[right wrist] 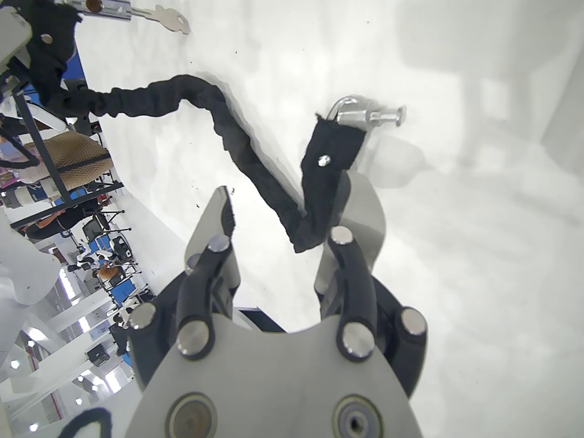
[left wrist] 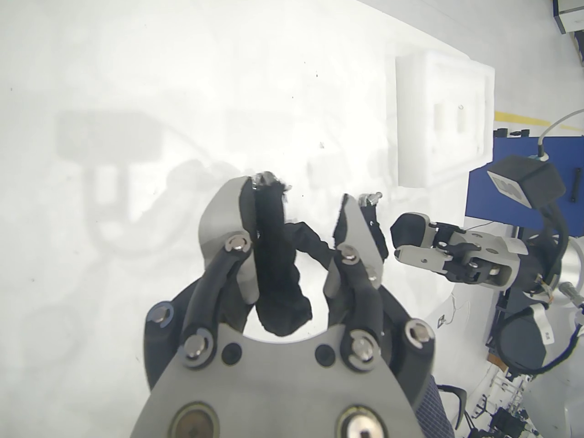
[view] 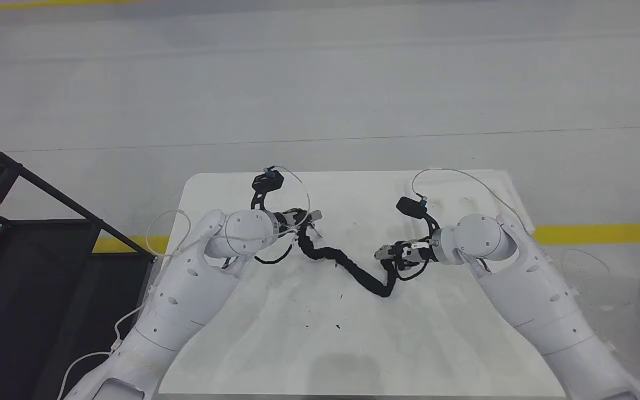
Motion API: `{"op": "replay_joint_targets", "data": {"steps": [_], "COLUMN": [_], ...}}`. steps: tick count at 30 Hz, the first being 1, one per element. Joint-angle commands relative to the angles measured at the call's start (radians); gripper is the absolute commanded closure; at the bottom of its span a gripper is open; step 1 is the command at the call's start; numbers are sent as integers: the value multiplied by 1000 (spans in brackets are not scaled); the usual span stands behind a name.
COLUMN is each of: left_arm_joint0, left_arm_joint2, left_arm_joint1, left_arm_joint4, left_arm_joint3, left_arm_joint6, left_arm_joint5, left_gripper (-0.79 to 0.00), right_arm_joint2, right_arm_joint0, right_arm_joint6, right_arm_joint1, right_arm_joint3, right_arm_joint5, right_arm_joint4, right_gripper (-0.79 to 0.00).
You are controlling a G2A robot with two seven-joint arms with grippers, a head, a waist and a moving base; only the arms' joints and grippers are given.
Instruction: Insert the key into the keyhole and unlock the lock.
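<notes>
Left claw (left wrist: 296, 191) and right claw (right wrist: 292, 189) are found spread, each around one end of the black-sleeved lock (right wrist: 200, 93) on the desk (right wrist: 456, 230). The key (right wrist: 171, 19) is seated in its barrel.

Left hand (left wrist: 296, 195) and right hand (right wrist: 289, 193) turned inward, facing each other, near but apart; jaws of both spread

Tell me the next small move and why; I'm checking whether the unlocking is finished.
Probably draw the right gripper back from the cable. The key already sits in the barrel, the pin end is apart from it, and the gripper is open, so unlocking looks done.
</notes>
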State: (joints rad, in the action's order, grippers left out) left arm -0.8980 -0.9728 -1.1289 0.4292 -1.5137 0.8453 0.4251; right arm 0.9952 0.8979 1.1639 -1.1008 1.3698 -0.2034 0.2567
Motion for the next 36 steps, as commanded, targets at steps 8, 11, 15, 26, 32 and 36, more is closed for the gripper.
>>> {"op": "replay_joint_targets", "data": {"steps": [8, 11, 15, 26, 32, 36], "left_arm_joint0": [-9, -16, -24, -125, -173, -192], "left_arm_joint2": [-41, -58, -81, -200, -245, -265], "left_arm_joint1": [-3, -4, -6, -6, -4, -2], "left_arm_joint4": [-24, -49, -83, -287, -353, -303], "left_arm_joint3": [-51, -63, -96, -150, -115, -61], "left_arm_joint6": [-90, -131, -182, -411, -455, -500], "left_arm_joint5": [-94, -161, -261, -666, -834, -938], "left_gripper": [-785, -785, -785, -785, -785, -785], "right_arm_joint2": [50, 84, 141, 306, 343, 347], "right_arm_joint0": [19, 41, 81, 214, 257, 279], "right_arm_joint6": [-52, -80, -112, -195, -180, -152], "right_arm_joint1": [5, 10, 16, 14, 8, -2], "right_arm_joint3": [34, 52, 81, 107, 92, 75], "right_arm_joint5": [54, 94, 166, 411, 479, 540], "right_arm_joint4": [-70, -113, -217, -721, -932, -1075], "right_gripper": [-785, -785, -785, -785, -785, -785]}}
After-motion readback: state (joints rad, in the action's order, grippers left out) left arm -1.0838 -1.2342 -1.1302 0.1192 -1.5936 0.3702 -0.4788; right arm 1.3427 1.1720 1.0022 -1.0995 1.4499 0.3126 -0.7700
